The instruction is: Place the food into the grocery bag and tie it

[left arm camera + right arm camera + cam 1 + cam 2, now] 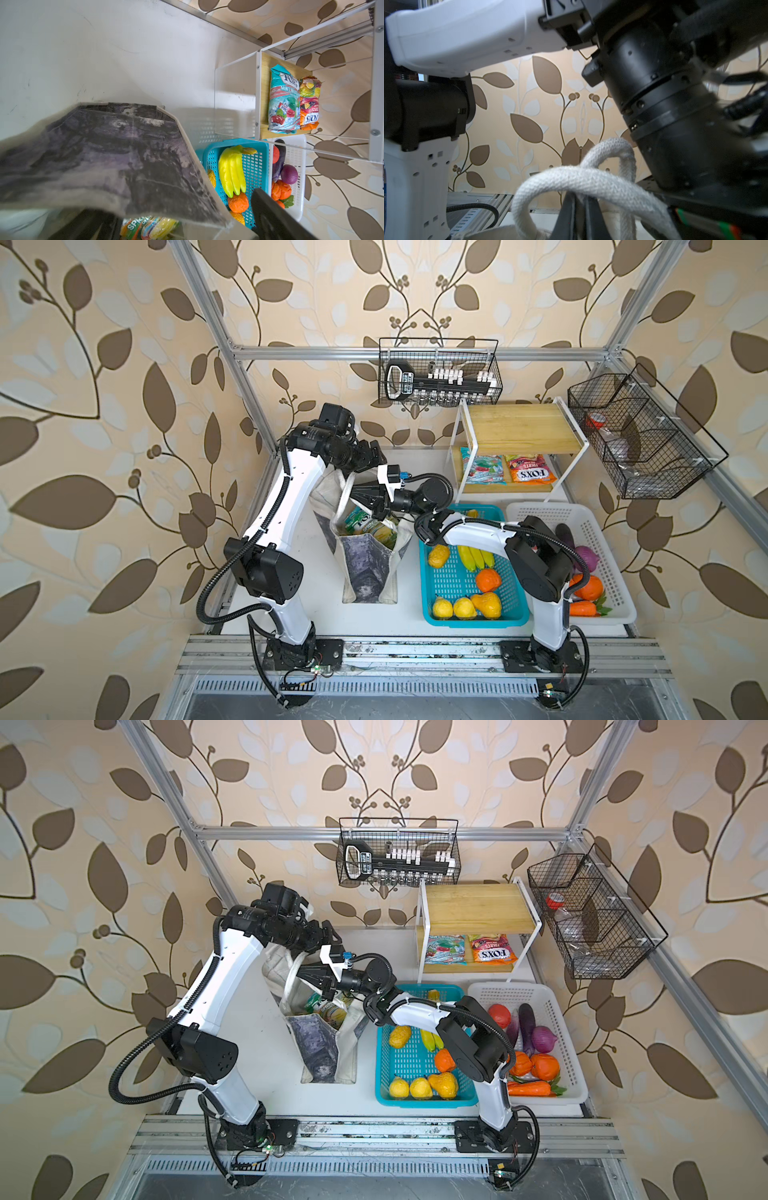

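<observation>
A: Jaws?
B: Right gripper (579, 208) clamped on the pale woven strap handle (571, 178). Left gripper (369, 454) jaws apart, over the far rim of the off-white canvas tote with the dark grey-blue print (368, 568).
A: Hidden?
B: Both wrists cover that rim in both top views. One left finger sits behind the printed panel in the left wrist view. Inside the tote, a green-white glossy packet (356, 519) and a yellow-green glossy packet (384, 532), both half buried.
A: Room?
B: Bare white table (328, 614) on the tote's left-arm side and in front. Turquoise plastic basket (478, 621) just beside its other side, holding a yellow banana bunch (476, 558), a yellow toy lemon (442, 608) and a yellow toy pear (487, 605).
A: Text?
B: Green-white packet reads "SPRI", rest cut off. Beyond the tote, under the wooden shelf board (519, 427): teal-red glossy packet (282, 99) "FOX'S MINT", orange glossy packet (309, 104) "FOX'S".
</observation>
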`<state>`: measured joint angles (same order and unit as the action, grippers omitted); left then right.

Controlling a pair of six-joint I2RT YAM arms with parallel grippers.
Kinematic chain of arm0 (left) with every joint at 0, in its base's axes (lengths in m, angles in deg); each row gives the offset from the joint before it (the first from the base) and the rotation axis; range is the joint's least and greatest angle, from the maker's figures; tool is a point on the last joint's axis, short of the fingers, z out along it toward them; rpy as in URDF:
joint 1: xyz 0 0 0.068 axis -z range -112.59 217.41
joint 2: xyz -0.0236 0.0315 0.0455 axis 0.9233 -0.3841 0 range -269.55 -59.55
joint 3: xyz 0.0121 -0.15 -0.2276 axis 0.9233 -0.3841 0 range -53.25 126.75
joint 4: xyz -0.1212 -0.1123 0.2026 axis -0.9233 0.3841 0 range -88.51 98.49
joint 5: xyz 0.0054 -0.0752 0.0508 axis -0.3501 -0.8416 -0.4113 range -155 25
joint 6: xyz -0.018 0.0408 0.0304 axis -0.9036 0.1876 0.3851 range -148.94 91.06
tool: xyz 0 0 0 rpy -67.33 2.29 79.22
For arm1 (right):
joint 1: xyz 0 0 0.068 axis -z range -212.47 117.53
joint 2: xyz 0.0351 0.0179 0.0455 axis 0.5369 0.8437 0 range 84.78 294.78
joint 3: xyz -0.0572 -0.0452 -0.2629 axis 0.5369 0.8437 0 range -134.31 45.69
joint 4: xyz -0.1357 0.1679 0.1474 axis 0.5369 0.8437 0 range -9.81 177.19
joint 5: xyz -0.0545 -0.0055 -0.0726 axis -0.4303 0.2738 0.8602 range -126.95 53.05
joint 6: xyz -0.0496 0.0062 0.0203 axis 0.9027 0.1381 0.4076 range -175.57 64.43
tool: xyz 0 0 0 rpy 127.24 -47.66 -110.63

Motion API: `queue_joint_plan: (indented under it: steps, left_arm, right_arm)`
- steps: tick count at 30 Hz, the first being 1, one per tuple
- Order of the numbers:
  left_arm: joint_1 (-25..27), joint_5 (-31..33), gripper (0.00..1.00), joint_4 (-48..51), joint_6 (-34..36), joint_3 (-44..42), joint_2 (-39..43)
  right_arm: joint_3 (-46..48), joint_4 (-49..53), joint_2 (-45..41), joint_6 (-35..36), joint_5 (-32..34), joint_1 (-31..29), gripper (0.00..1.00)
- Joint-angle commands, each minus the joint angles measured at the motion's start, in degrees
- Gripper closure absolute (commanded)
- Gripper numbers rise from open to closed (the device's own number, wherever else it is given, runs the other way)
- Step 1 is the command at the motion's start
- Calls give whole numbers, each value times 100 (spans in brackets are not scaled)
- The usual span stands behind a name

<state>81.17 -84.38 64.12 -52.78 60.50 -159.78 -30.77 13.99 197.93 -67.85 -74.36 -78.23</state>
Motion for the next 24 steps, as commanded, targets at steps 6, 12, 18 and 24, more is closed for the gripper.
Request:
queue_joint_plan:
  steps: [6, 12, 18, 24]
  left_arm:
    - [-58, 1396, 1, 817, 712, 886, -9]
    - [-57, 2289, 1, 1335, 937, 1272, -17]
    - [-58, 1915, 1, 1248, 912, 1074, 273]
    - [-58, 1306, 1, 1483, 603, 1297, 391]
  right_arm:
    - [176, -720, -284, -27, -3, -45, 100]
    - [210, -785, -375, 38, 177, -109, 100]
    - [301, -995, -394, -126, 378, -96, 100]
    - [656, -1308, -488, -256, 609, 13, 100]
